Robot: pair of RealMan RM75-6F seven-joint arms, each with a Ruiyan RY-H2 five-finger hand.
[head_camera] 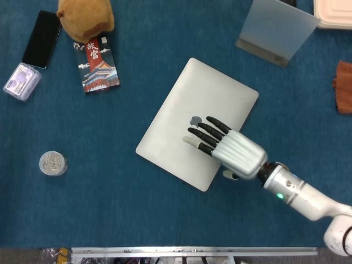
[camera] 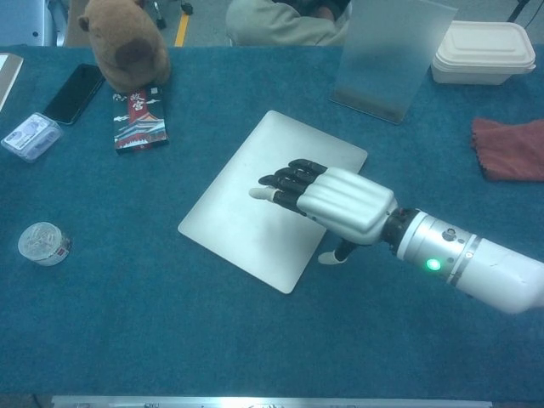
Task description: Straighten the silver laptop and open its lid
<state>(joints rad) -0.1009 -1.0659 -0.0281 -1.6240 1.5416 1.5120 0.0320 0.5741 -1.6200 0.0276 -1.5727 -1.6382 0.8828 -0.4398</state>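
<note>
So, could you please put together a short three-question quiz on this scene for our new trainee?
1. True or false: the laptop lid is already open.
2. Which hand is over the laptop: A) left, B) right?
3. Fill in: the stuffed toy sits beside a black ____.

Key:
1. False; the lid is closed, and the laptop lies askew on the table.
2. B; its fingers are spread flat above the lid.
3. Phone.

Silver ribbed right hand (head_camera: 234, 154), black fingers (head_camera: 204, 132)

The right hand (head_camera: 228, 147) covers the laptop (head_camera: 176, 110) logo, and the lunch box (head_camera: 333, 14) is cut off.
</note>
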